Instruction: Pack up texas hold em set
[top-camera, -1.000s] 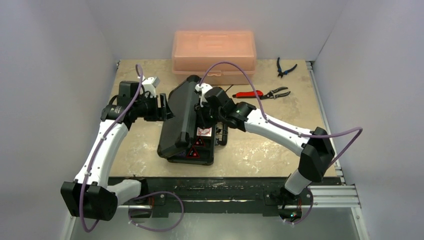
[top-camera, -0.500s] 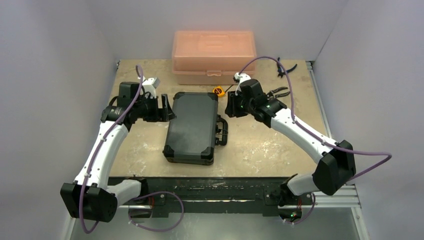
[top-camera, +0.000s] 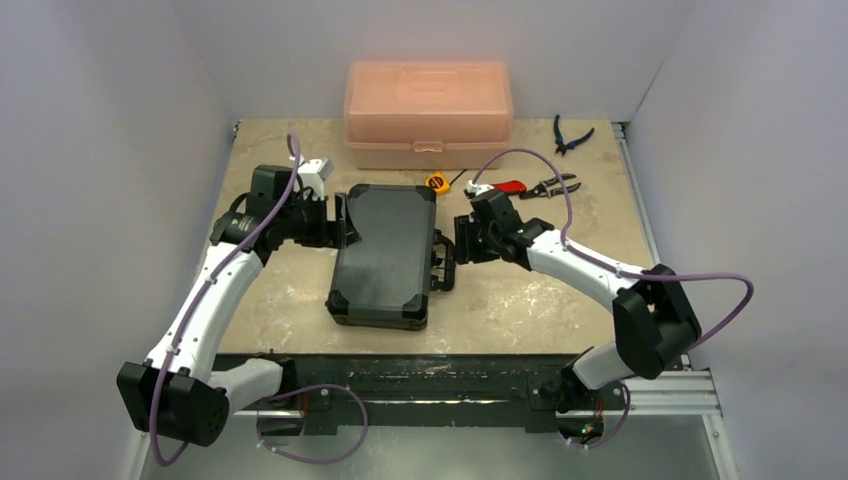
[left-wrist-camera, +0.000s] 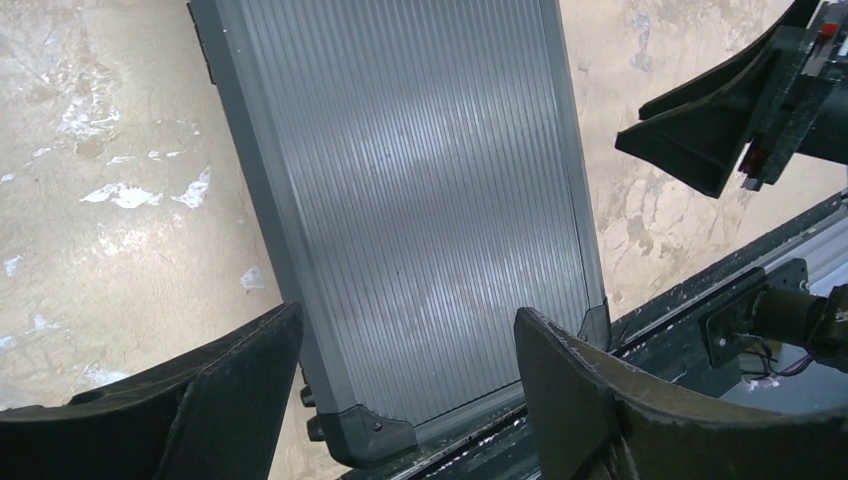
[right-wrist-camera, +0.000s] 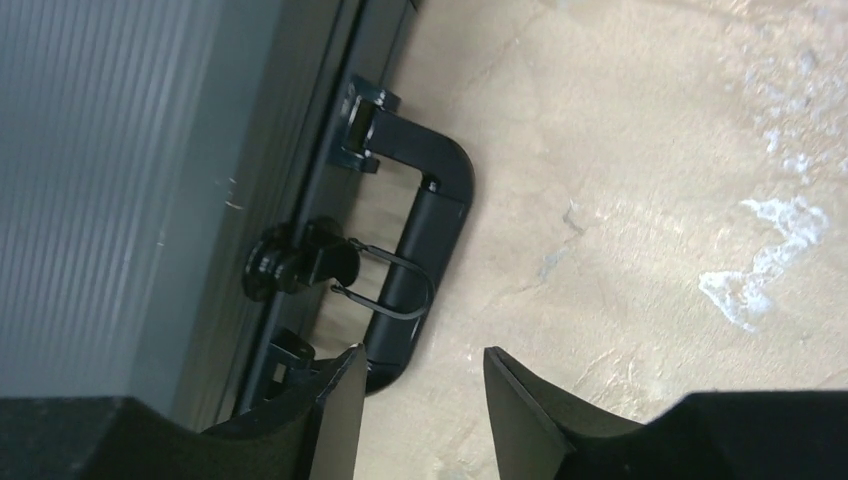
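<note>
Black case closed, handle rightward, tabletop beyond

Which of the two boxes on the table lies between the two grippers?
The black case, lid shut, its handle toward the right gripper and the left gripper at its other side. The translucent orange box stands behind it, away from both.

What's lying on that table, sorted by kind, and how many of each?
Black case: 1
Orange box: 1
Pliers: 2, one pair beside the red handle, one pair at the back
Red-handled tool, kind unclear: 1
Small yellow thing: 1
Total: 6
</note>
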